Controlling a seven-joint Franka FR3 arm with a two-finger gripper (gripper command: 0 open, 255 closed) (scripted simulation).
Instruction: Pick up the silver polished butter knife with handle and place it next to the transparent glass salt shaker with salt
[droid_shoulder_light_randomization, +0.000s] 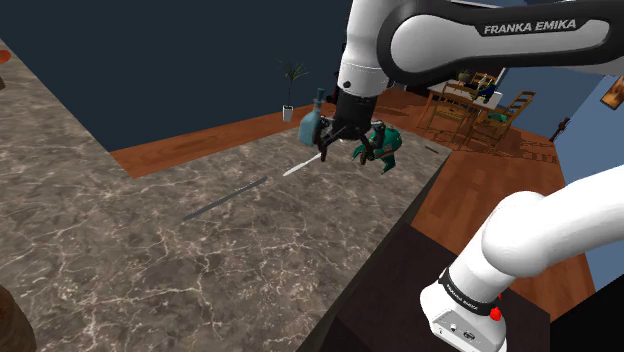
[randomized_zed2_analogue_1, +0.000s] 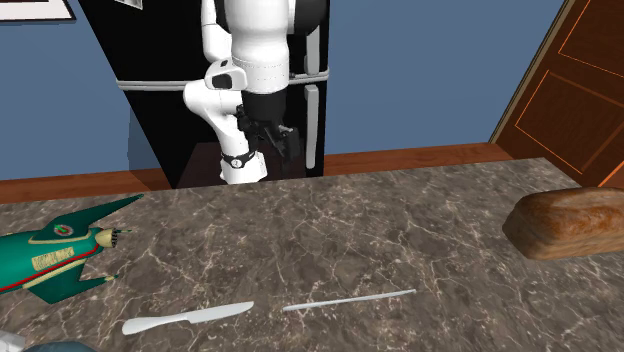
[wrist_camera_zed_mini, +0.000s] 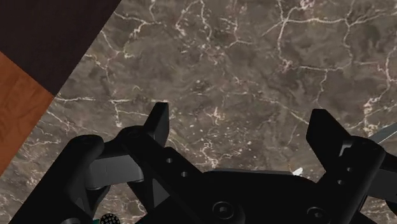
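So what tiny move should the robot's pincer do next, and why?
Probably shift the pincer sideways until it sits right over the knife, before going any lower. It is open and holding nothing, with bare marble counter in the gap. The knife lies flat on the counter off to one side of it, not between the jaws.

The words FRANKA EMIKA stand in white capitals on the dark upper link of the arm (droid_shoulder_light_randomization: 500, 40) in the shoulder view. A black band (droid_shoulder_light_randomization: 468, 292) round the arm's lower white link carries white lettering too small to read. In the second exterior view, the green toy rocket (randomized_zed2_analogue_1: 50, 262) bears a round emblem and a pale strip whose marks cannot be read.
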